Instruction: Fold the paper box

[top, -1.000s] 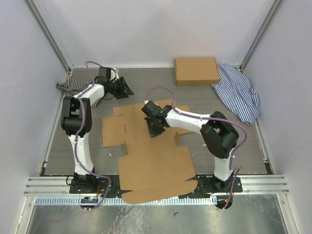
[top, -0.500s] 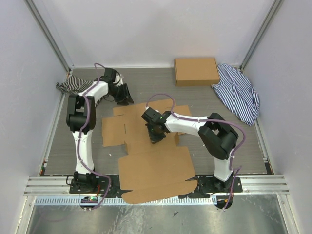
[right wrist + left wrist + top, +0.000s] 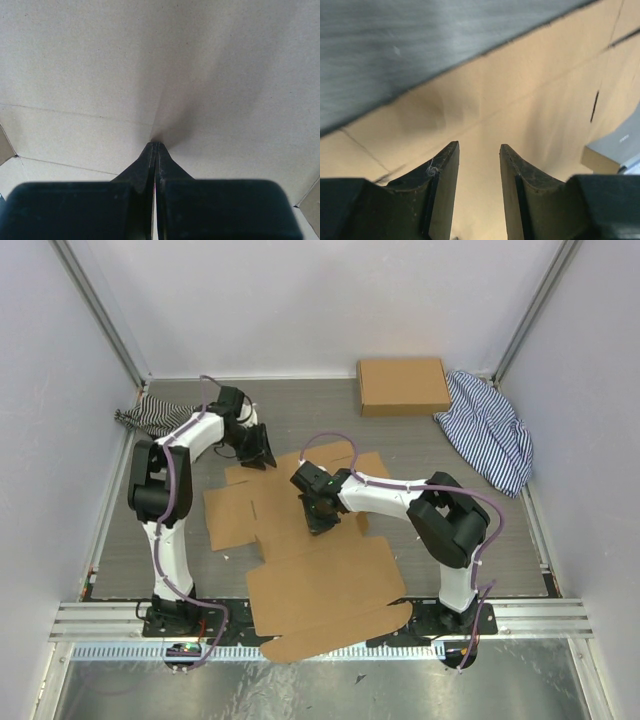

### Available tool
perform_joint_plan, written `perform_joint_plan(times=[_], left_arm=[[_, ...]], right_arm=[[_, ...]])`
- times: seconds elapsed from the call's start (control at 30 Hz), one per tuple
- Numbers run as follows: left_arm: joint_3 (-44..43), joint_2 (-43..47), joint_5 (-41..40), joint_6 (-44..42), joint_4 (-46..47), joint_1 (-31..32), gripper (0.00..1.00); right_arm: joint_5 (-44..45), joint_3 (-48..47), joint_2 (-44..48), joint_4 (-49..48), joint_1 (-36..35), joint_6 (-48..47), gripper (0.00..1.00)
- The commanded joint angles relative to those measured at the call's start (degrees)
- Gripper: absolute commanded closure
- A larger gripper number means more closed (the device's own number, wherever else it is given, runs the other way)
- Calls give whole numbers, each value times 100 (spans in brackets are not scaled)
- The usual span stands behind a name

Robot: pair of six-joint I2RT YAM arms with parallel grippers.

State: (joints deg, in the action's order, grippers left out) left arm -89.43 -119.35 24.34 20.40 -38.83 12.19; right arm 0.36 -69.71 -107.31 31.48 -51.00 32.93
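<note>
surface: grey wood-grain table (image 3: 500, 550) | middle to near edge: paper box (image 3: 320, 585), unfolded flat, near panel lying over the front rail | far edge, right of middle: closed cardboard box (image 3: 403, 386) | far right: striped cloth (image 3: 490, 430), bunched | far left corner: second striped cloth (image 3: 150, 415)

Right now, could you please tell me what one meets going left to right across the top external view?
A dark striped cloth, the left gripper, the right gripper, a closed brown cardboard box, a blue striped cloth; the flat brown paper box spans the middle, so omitted.
</note>
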Motion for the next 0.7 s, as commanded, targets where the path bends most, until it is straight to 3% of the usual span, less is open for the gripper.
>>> perform_joint_plan(times=[0.0, 0.1, 0.17, 0.27, 0.33, 0.67], left_arm=[[383, 430, 534, 88, 17, 155, 55], [569, 616, 306, 80, 128, 201, 55], [696, 788, -565, 183, 363, 184, 43], [603, 914, -1975, 446, 385, 92, 43], [546, 953, -2490, 555, 468, 35, 43], [-128, 317, -3137, 590, 457, -72, 53]], right_arm=[[230, 31, -197, -289, -6, -23, 99], [245, 13, -207, -309, -6, -29, 99], [239, -6, -232, -317, -6, -27, 99], [219, -26, -255, -318, -5, -28, 99], [235, -33, -249, -325, -6, -15, 99], [167, -76, -359, -364, -5, -23, 99]])
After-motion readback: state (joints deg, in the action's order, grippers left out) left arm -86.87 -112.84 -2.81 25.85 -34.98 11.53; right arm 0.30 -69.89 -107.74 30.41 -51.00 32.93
